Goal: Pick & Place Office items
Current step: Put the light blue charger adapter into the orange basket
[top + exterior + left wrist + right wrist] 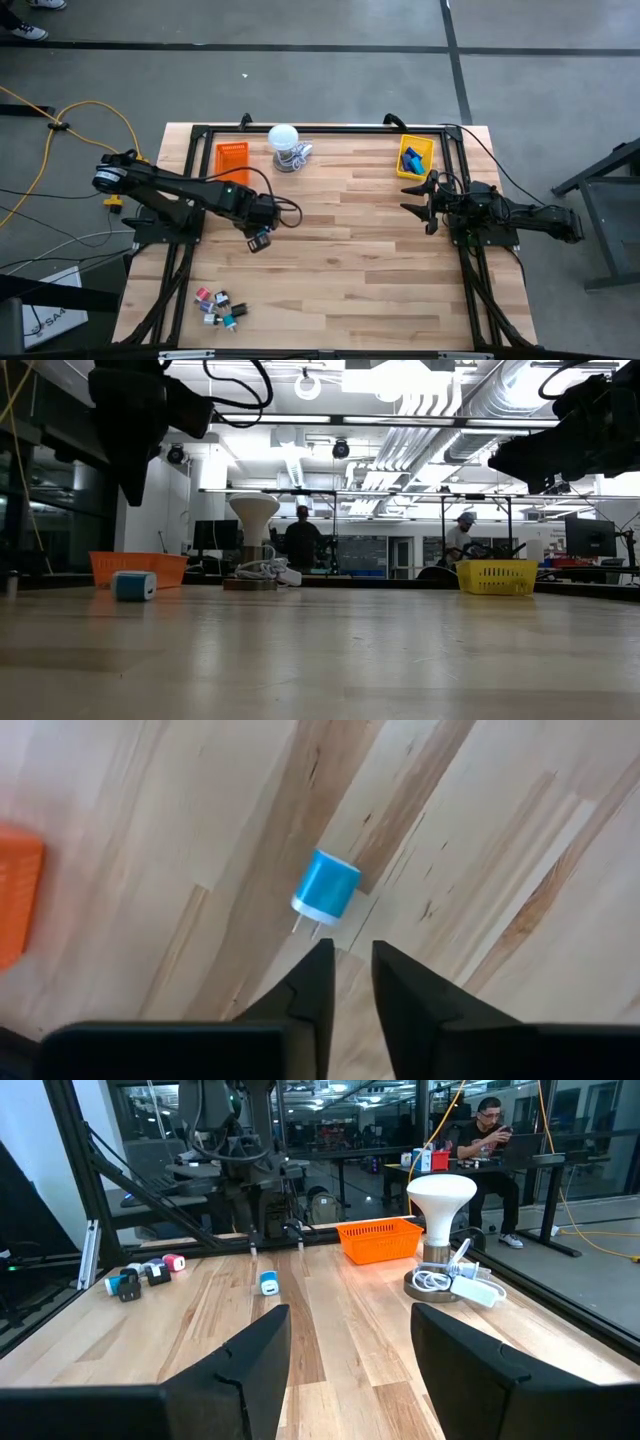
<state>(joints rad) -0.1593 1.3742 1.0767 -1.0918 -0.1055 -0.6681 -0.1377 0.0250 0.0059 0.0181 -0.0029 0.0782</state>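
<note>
Pale striped wood-grain worktop [350, 250], blue charger block [326, 886] capped in white, orange mesh tray [232, 157], yellow mesh tray [401, 168] filled with blue pieces [415, 158], white lamp [441, 1195], red, black, teal and white bits [220, 307]

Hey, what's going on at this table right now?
A two-armed robot is sorting small office items into trays. The left end effector hangs slightly open just above a small blue and white plug-in charger lying on the wooden table, not holding it. An orange tray sits nearby, and a cluster of small items waits at the near left corner. The right end effector is open and idle by the yellow tray, which already holds blue pieces.
</note>
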